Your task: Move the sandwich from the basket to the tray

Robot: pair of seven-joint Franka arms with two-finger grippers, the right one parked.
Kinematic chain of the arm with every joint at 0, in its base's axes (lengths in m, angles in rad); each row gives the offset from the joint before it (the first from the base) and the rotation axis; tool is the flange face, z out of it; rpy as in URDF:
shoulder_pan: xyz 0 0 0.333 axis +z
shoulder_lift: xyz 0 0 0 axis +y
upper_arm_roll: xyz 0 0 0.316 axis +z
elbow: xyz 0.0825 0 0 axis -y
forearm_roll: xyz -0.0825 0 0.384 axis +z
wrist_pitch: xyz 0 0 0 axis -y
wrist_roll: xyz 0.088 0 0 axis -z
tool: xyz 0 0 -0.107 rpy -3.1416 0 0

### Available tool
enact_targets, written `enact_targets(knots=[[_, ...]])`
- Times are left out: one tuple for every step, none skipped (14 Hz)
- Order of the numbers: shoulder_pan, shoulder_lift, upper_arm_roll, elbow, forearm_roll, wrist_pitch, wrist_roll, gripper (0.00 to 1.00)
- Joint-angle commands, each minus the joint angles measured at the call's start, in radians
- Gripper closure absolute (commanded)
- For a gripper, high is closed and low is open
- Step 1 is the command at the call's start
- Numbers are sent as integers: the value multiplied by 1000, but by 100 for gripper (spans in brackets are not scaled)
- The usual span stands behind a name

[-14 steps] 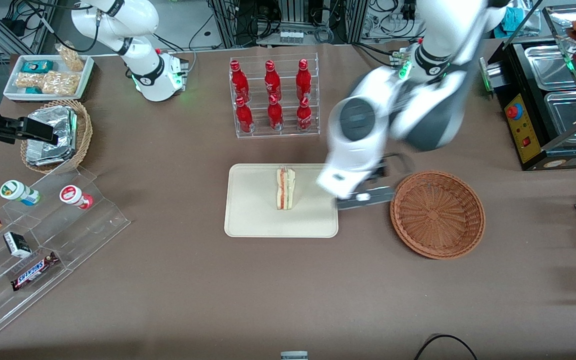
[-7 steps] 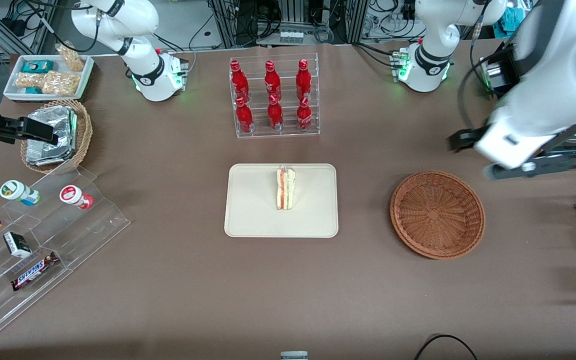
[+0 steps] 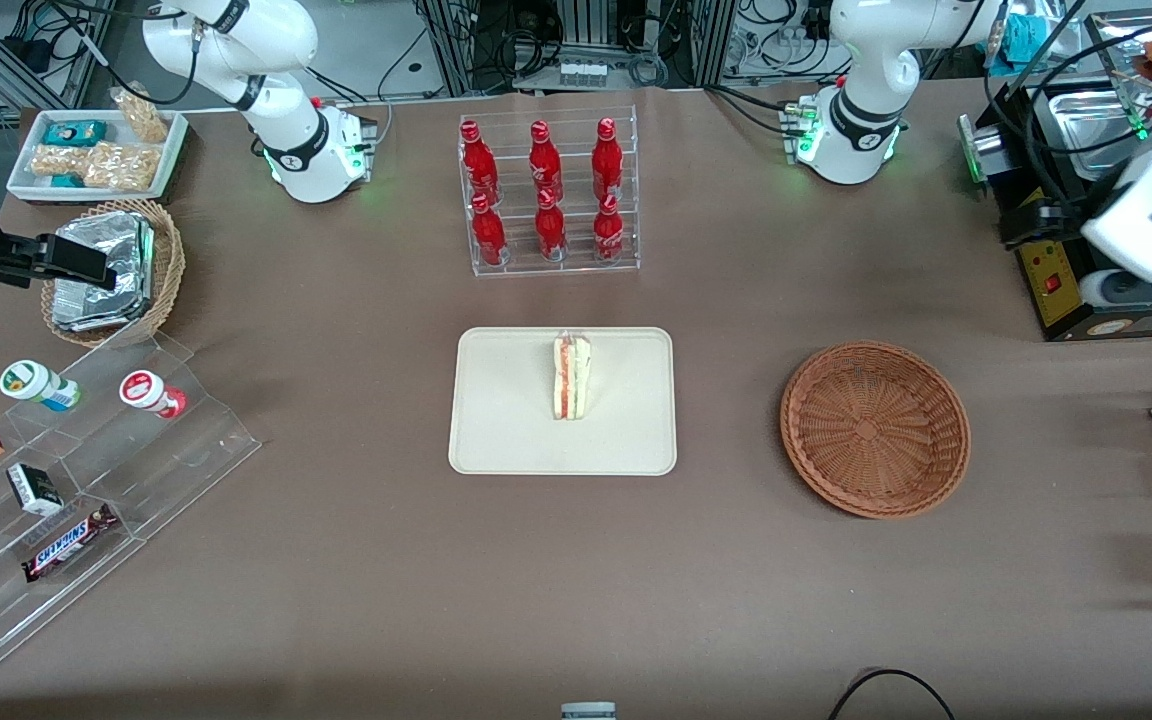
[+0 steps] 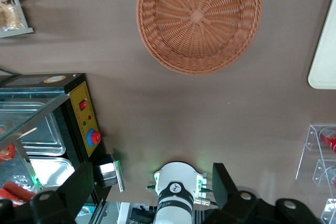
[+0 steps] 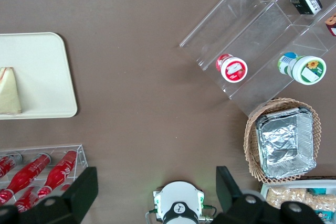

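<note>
- Brown cloth covers the bench [image 3: 356, 560], seen from above.
- A cream tray [image 3: 506, 440] lies near the middle of the bench. The sandwich [image 3: 571, 377] stands on it, a wrapped wedge with its red and pale layers showing, near the tray's edge farthest from the front camera.
- The reddish-brown wicker basket [image 3: 874, 428] sits well apart from the tray, toward the working arm's end of the bench, with nothing in it.
- The end effector [image 4: 152, 192] is raised high at the working arm's end of the bench, above a black machine [image 3: 1046, 270] with a red button, well away from the basket and tray. Its two fingers [image 4: 81, 184] are spread wide with nothing between them.
- A clear rack of red bottles [image 3: 546, 195] stands farther from the front camera than the tray.
</note>
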Motion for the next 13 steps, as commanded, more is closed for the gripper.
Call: enact_targets(knots=[[2, -77, -4, -101, -1, 39, -2, 0], [5, -85, -3, -102, -1, 39, -2, 0], [8, -100, -1, -114, -4, 41, -2, 0], [10, -118, 0, -128, -25, 42, -2, 0], [10, -128, 2, -130, -28, 41, -2, 0], [10, -129, 5, -128, -30, 41, -2, 0], [10, -129, 8, -122, -30, 39, -2, 0], [13, -129, 5, -119, -30, 38, -4, 0], [51, -128, -10, -116, -31, 39, -5, 0], [118, -129, -76, -116, -34, 38, -5, 0], [169, -129, -126, -116, -37, 38, -5, 0], [177, -128, -136, -115, -39, 41, -7, 0], [175, -126, -136, -109, -47, 41, -10, 0]])
